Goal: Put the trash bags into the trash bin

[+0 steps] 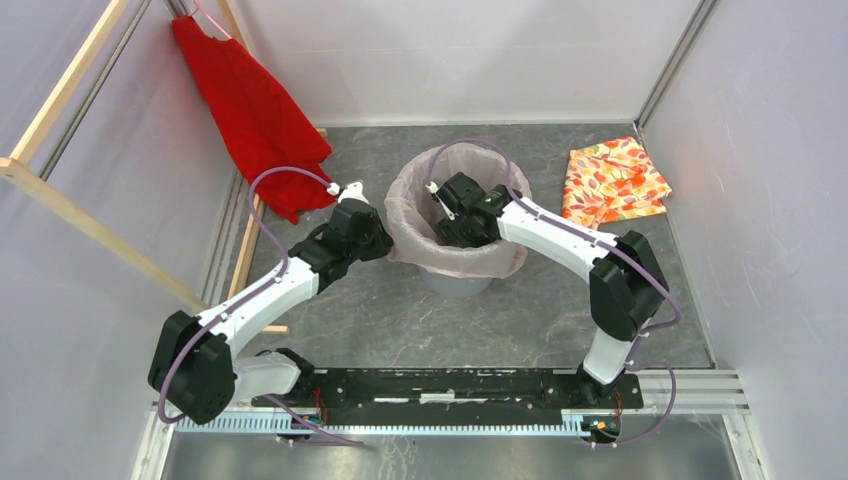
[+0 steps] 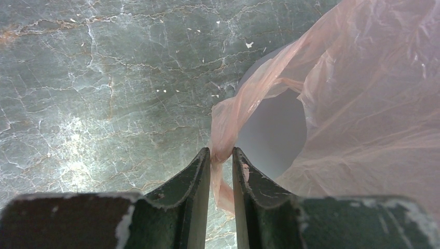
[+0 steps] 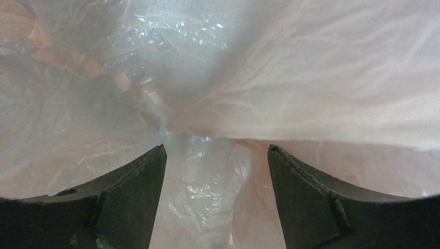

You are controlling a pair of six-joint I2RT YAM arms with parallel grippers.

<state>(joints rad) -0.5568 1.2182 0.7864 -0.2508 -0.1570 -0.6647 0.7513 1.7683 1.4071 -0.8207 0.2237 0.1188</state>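
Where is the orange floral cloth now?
In the top view, the orange floral cloth lies at far right, apart from the trash bin on its left.

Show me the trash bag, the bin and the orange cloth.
trash bag [image 1: 405, 215]: top view, left side draped over the rim.
trash bin [image 1: 455, 284]: top view, bare grey wall below the bag.
orange floral cloth [image 1: 613, 180]: top view, middle of the folded cloth.
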